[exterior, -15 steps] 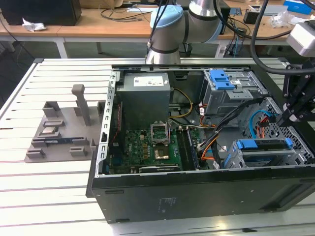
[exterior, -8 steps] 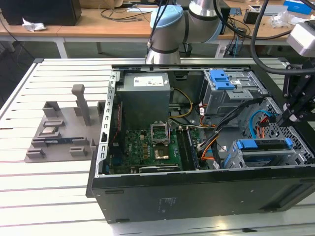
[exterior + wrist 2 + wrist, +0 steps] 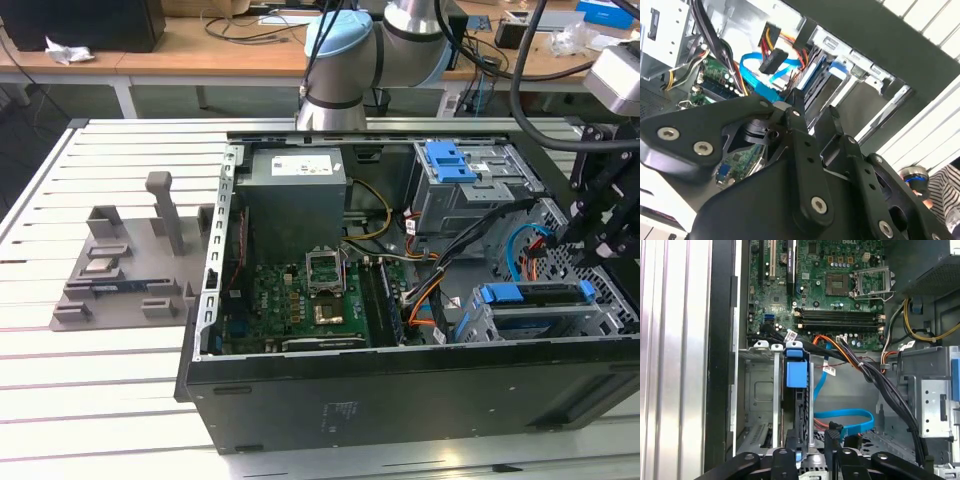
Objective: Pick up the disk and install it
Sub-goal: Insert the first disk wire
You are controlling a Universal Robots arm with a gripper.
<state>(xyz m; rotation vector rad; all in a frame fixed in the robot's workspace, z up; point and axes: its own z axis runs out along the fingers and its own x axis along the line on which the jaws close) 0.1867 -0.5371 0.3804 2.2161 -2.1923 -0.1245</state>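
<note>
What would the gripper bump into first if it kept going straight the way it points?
Probably the disk, standing on edge in the metal drive cage straight ahead of the gripper. I cannot tell how much gap is left between them.

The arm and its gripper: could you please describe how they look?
The arm has rounded silver-grey joints with pale blue caps, and black cables loop along it. The gripper is matte black, built of flat jointed bars dotted with silver screw heads. In the exterior view, a light grey block is mounted above it.
</note>
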